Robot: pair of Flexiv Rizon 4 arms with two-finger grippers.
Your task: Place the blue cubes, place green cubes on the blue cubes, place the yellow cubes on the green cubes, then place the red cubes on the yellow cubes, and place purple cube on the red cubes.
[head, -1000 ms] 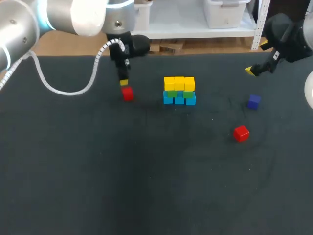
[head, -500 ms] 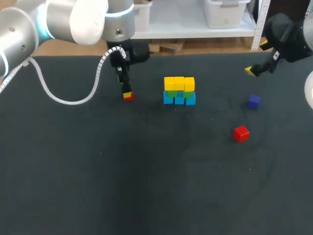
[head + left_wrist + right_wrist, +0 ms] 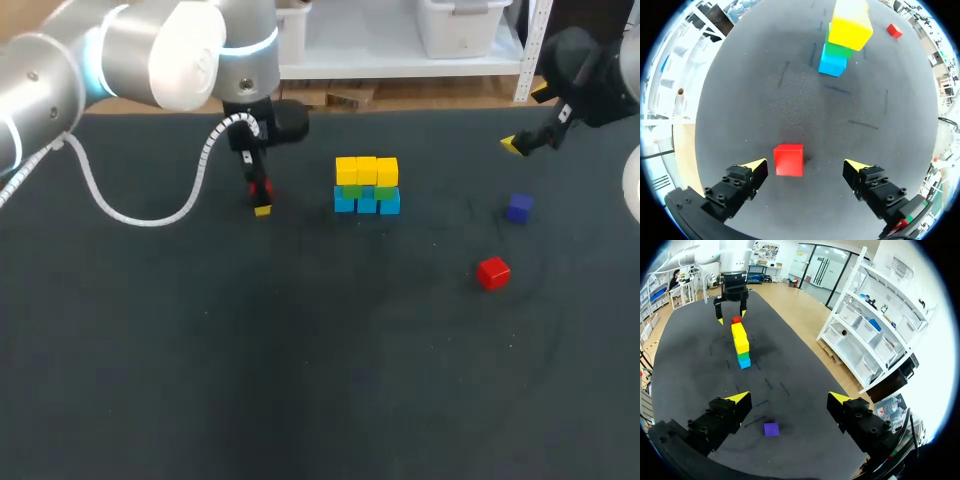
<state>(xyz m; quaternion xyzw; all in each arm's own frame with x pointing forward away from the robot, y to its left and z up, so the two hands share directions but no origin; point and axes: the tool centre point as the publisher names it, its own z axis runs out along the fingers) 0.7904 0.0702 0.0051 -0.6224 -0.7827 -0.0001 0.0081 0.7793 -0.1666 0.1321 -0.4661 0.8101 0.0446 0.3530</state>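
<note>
The left arm (image 3: 120, 50) comes in over the far left corner of the dark table (image 3: 300, 380) and ends near the far edge. The left gripper (image 3: 805, 165) hangs low there, with its fingers spread wide and gripping nothing. A red cube (image 3: 789, 160) sits on the mat between them. It is just beside one yellow fingertip (image 3: 757, 165) and well apart from the other, with bare mat in that gap.

A strip of mat separates this cube from the stack (image 3: 367, 185) to its right. The stack has a row of blue cubes (image 3: 367, 203) at the bottom, green cubes (image 3: 367, 191) on them and yellow cubes (image 3: 367, 170) on top. It stands near the far edge, with a wide stretch of mat on its near side.

Further right, a second red cube (image 3: 493, 272) lies alone. The purple cube (image 3: 519, 207) is behind it, closer to the right edge, and the two are apart. The right gripper (image 3: 789, 399) hovers high over the far right corner, wide open and holding nothing. The purple cube lies on the mat below and just ahead of its fingers.
</note>
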